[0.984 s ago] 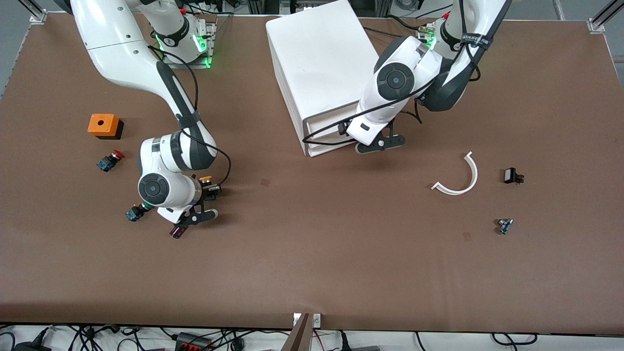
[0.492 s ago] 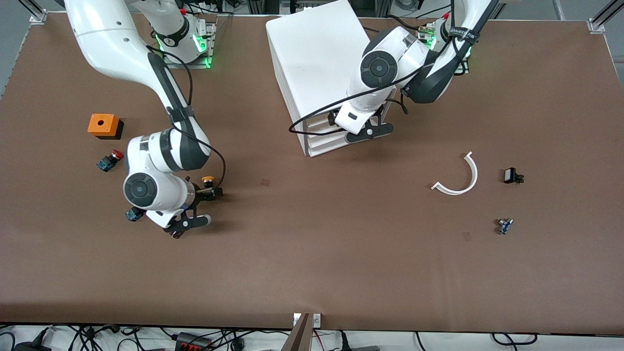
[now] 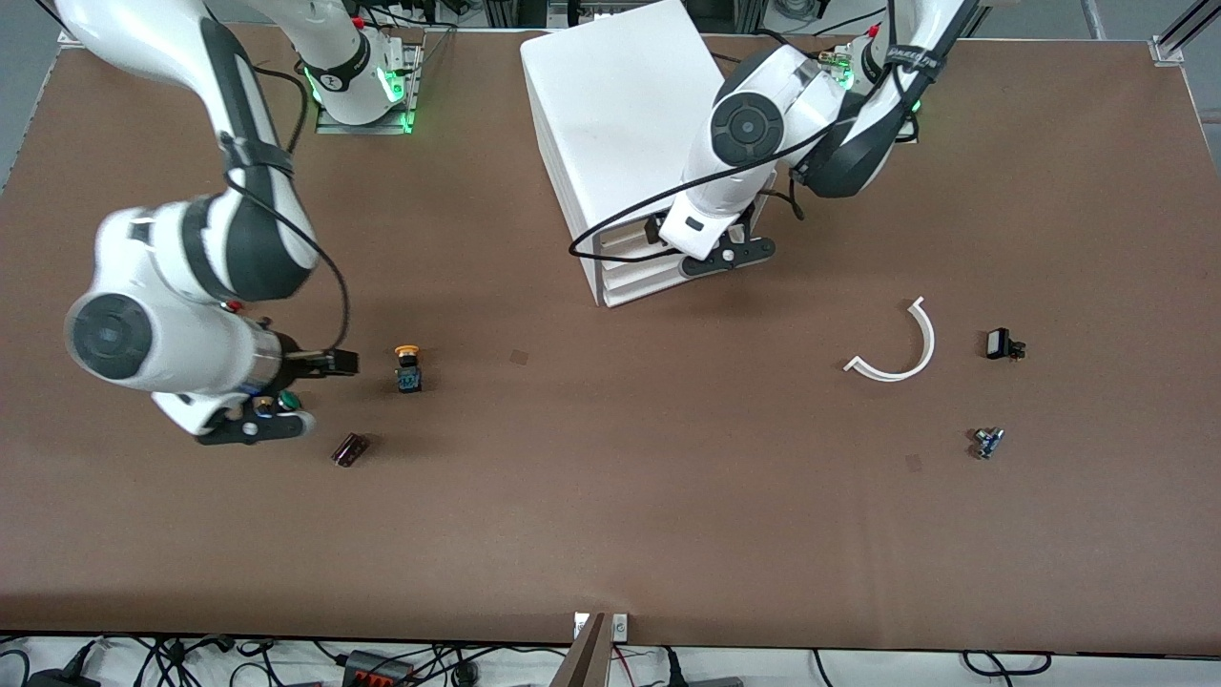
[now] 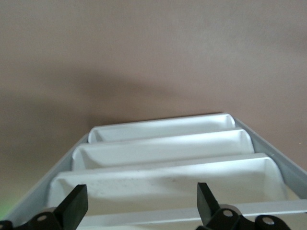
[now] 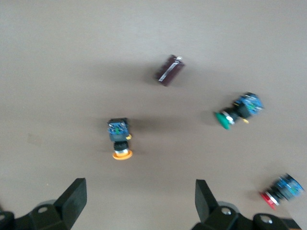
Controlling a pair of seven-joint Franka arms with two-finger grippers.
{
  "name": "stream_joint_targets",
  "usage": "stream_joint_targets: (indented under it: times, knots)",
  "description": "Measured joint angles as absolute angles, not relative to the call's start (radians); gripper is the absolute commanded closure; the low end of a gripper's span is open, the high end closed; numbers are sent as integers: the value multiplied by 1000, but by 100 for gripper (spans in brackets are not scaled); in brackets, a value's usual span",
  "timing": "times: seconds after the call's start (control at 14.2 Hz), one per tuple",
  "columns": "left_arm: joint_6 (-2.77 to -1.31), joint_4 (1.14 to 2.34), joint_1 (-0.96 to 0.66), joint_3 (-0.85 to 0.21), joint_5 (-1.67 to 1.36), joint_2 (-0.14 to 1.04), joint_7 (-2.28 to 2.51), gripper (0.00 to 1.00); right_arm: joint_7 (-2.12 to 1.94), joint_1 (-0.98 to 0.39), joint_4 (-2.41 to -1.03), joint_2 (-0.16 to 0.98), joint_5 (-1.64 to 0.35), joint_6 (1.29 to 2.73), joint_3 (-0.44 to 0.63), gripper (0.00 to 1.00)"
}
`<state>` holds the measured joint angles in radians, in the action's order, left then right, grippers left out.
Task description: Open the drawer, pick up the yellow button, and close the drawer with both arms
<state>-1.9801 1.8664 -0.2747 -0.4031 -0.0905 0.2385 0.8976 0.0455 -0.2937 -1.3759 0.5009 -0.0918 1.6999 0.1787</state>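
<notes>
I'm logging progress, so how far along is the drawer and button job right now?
The button lies on the table, released; the right claw is open above the table beside it. The left claw, open, is at the cabinet front, where the drawer looks pushed in.

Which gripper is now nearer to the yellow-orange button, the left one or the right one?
The right. The right gripper hangs open above the table beside the button, which lies free on the table. The left gripper is open at the cabinet's drawer fronts, well away from it.
</notes>
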Motion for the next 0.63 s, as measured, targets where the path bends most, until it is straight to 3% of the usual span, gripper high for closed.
stream_joint_targets:
  times: [0.35, 0.63]
  knots:
    - [-1867, 1747, -25, -391, -24, 197, 540, 0, 45, -290, -1360, 376, -51, 1651, 227, 0]
    - [-1743, 1596, 56, -390, 125, 198, 264, 0, 45, -287, -1327, 351, -51, 1650, 299, 0]
